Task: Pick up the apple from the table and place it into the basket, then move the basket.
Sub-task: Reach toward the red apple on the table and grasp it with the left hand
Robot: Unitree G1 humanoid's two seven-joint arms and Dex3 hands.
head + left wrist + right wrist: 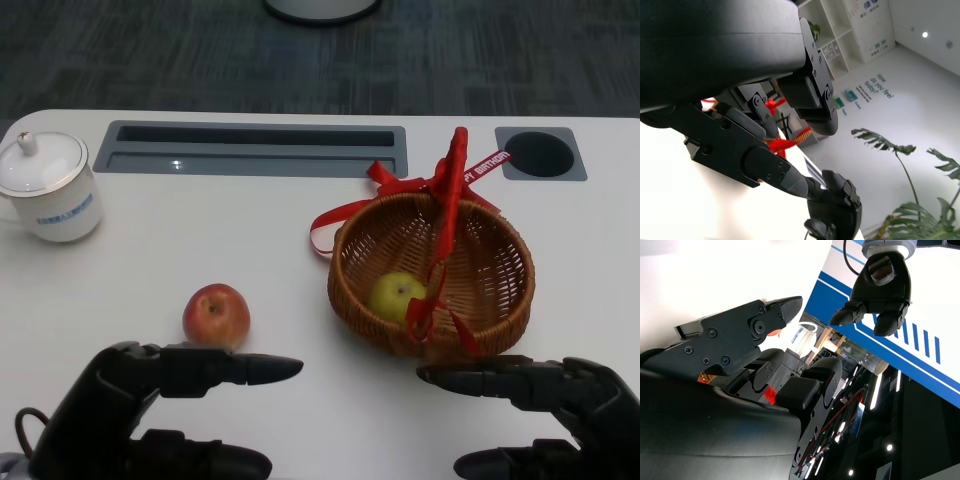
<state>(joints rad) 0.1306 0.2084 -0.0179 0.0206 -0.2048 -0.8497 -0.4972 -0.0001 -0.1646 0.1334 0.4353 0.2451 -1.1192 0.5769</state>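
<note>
A red apple (pixel 216 314) lies on the white table, left of centre. To its right stands a wicker basket (pixel 503 300) with a red ribbon (pixel 449 190) wound on its upright handle, and a green apple (pixel 398 296) rests inside it. My left hand (pixel 170 410) hovers just in front of the red apple, fingers apart and holding nothing. Near the basket's front wall my right hand (pixel 545 410) is likewise spread and holds nothing. In the left wrist view the left hand (pixel 755 110) fills the picture, with the ribbon (pixel 780 144) behind its fingers.
A white lidded cup (pixel 50 190) stands at the far left. A grey recessed slot (pixel 250 150) and a round black hole (pixel 541 153) run along the table's back edge. The right wrist view catches the cup (pixel 802 337) and my left hand (pixel 880 295).
</note>
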